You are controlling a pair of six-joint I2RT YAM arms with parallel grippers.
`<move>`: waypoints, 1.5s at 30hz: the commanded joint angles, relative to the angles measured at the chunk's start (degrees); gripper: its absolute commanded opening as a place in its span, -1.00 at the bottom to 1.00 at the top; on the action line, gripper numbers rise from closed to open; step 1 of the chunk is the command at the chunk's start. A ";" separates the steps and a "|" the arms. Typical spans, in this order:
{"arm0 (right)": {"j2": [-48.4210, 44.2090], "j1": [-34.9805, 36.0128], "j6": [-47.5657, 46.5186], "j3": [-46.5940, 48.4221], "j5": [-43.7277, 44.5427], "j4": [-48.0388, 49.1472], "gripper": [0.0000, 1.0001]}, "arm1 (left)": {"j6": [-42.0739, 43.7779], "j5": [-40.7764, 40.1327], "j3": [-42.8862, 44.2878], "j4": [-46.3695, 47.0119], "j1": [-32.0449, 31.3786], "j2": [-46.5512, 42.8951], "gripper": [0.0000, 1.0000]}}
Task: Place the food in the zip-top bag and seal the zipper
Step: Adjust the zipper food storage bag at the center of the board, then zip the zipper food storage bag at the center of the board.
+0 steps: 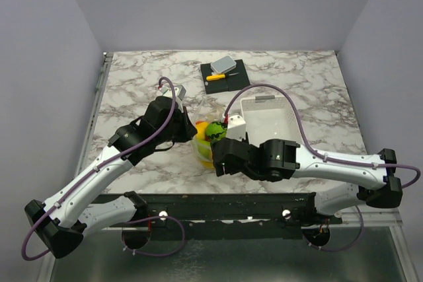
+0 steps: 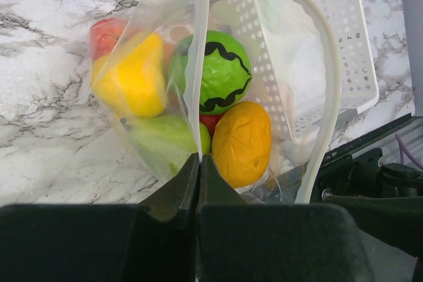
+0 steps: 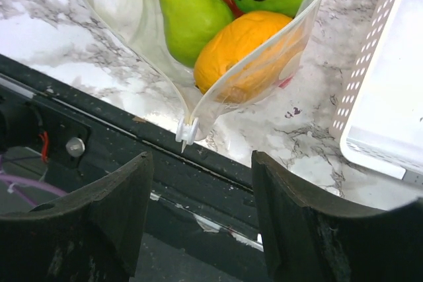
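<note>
The zip-top bag stands between my two grippers with its mouth open. Inside it is the food: a green ball with a black wavy line, an orange fruit, a yellow fruit, a red one and a green pear. My left gripper is shut on the left strip of the zipper. The zipper's other strip curves away to the right. My right gripper is open, and the white zipper slider hangs just ahead of its fingers, untouched.
The white slatted basket sits right of the bag, close to my right arm. A dark mat at the back holds a yellow-handled knife and a grey block. The black table-edge rail runs under my right gripper.
</note>
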 commanded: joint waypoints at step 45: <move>6.79 2.50 -8.03 5.65 12.98 6.22 -0.99 | 4.02 0.22 0.24 -2.61 0.03 -3.07 -0.64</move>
